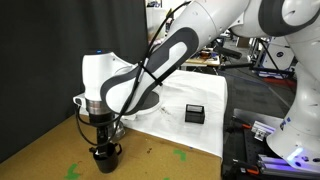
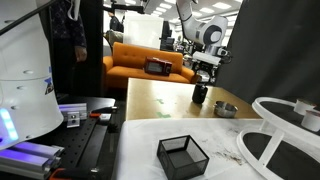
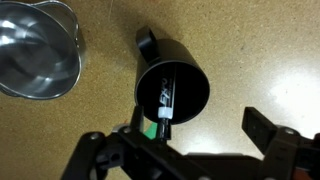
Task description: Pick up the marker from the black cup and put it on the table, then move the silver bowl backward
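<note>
The Robotiq gripper (image 3: 172,132) stands open. In the wrist view its two dark fingers (image 3: 92,148) spread wide apart at the bottom edge and hold nothing. The exterior views show it pointing straight down, close above the black cup (image 1: 105,154). Whether its tips touch the rim cannot be told.

The black cup (image 3: 176,92) sits directly beneath the gripper, upright on the table (image 3: 260,50). Its handle points away from the fingers, toward the top of the wrist view. The marker (image 3: 163,105) is inside the cup, leaning with its dark end over the part of the rim nearest the gripper. Its dark barrel, which carries light lettering, runs down into the cup.

The silver bowl (image 3: 35,50) rests on the table beyond the cup and off to one side of the gripper. It is near the cup, with a strip of bare brown wood between them. In an exterior view it shows as a small shiny bowl (image 2: 225,109) beside the cup (image 2: 200,95), below the gripper (image 2: 203,80).

Farther out from the gripper, the white arm (image 1: 150,70) arches up and back over a white cloth (image 1: 205,135). A black square box (image 1: 194,113) sits on that cloth, well apart from the cup. Small green marks (image 1: 183,155) dot the table near the cloth's edge. In an exterior view an orange sofa (image 2: 140,62) stands behind the table.
</note>
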Motion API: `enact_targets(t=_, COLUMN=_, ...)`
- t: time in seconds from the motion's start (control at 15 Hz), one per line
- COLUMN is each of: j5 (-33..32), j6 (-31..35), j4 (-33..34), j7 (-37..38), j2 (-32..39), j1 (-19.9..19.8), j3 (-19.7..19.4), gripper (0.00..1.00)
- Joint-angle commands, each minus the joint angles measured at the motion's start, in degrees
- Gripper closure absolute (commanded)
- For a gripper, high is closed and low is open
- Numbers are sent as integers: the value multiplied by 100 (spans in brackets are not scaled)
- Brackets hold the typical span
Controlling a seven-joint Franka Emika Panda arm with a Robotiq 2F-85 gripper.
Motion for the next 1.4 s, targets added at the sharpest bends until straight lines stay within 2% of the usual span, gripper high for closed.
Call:
enact_targets(t=0.0, j5=-13, j6=-20, j4=48, j7=12, j2=25, j1=4, j3=14, gripper=0)
enact_targets(t=0.67, j5=69, j6=244, j4=-40, j7=-73, j2=45, j1=-121, j3=70, gripper=0)
enact_targets(t=1.33, j5=259, j6=973, j4=61, j7=-412, j2=496, j1=-436, j3=331, gripper=0)
